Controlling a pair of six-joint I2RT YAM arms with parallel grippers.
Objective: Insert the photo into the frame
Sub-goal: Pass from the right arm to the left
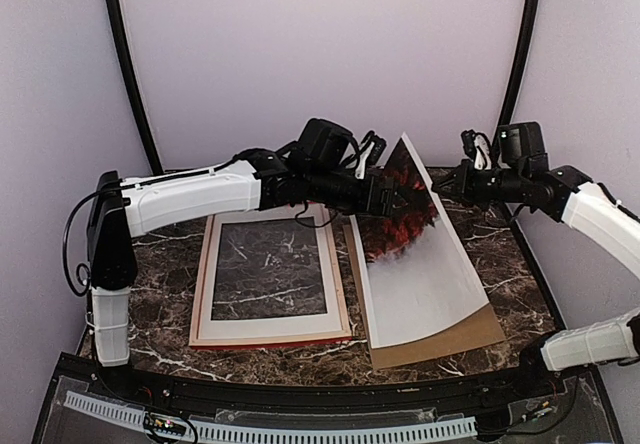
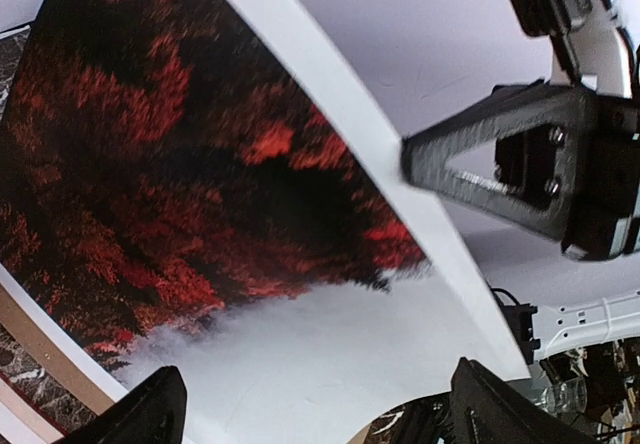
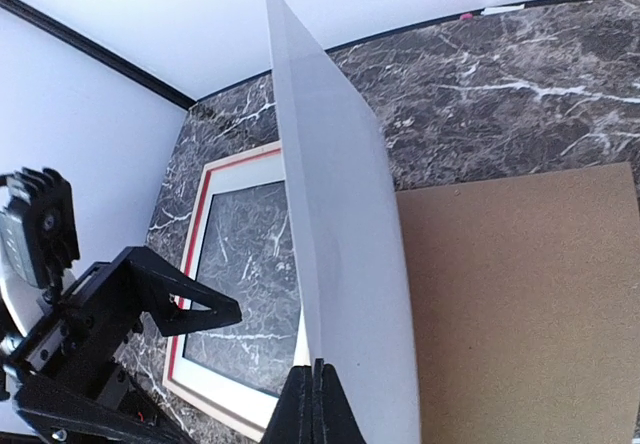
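- The photo [image 1: 415,264], a print of dark red foliage fading into pale grey, stands tilted to the right of the frame [image 1: 201,284]. Its near edge rests on the brown backing board [image 1: 470,336], its far end is lifted off the board, and the sheet bows in a curve.
- The right claw [image 1: 443,186] pinches the raised far edge of the photo. In the right wrist view its two fingers are pressed together with the thin sheet caught between them, and the plain pale back of the print faces that camera.
- The left claw [image 1: 398,202] extends across from the left to the printed face of the photo, near its raised end.
- In the left wrist view its fingertips [image 2: 150,414] stand wide apart at the bottom of the picture, and the red foliage fills the space ahead of them. Whether either one touches the sheet cannot be told.
- In that same view one black finger of the right claw lies against the white margin of the photo.
- The frame lies flat on the marble table [image 1: 500,254], just beside the backing board on its left. Its red rail shows along the near edge.
- A cream mat [image 1: 275,324] sits inside the frame, and the marble shows through the middle opening.
- The photo is outside the frame.
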